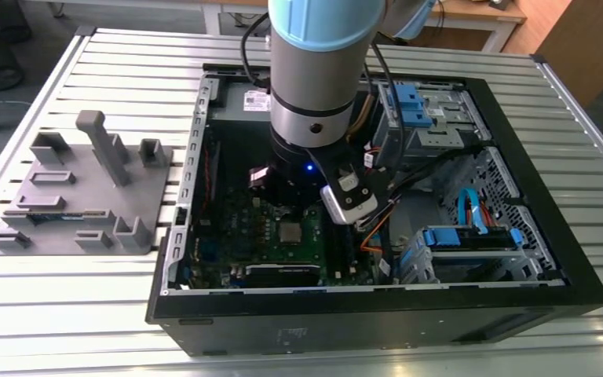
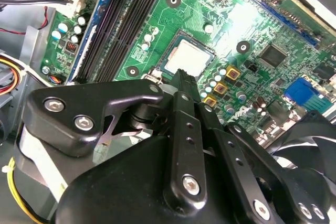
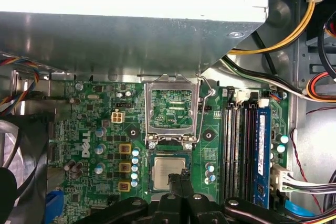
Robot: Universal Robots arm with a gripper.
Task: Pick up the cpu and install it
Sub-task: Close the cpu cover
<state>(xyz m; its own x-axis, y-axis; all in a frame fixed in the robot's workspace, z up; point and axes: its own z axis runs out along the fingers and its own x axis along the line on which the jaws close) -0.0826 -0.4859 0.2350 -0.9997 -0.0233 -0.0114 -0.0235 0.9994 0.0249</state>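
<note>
cpu [image 3: 169,171] seated in motherboard [image 3: 94,145] socket, at 6 o'clock of the arm [image 1: 312,78] in the exterior view. Gripper [image 3: 179,178] fingers pinched together, empty, tips over the chip's edge.

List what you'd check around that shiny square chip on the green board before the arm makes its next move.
1. cpu lies inside the socket frame, in both wrist views: ok.
2. cover plate is swung open, off the cpu: ok.
3. cpu is seated flat and fully down: cannot tell.
4. gripper is at the cpu's edge; whether it touches the cpu: cannot tell.
5. Loose cables lie off to the side of the socket frame: ok.
</note>
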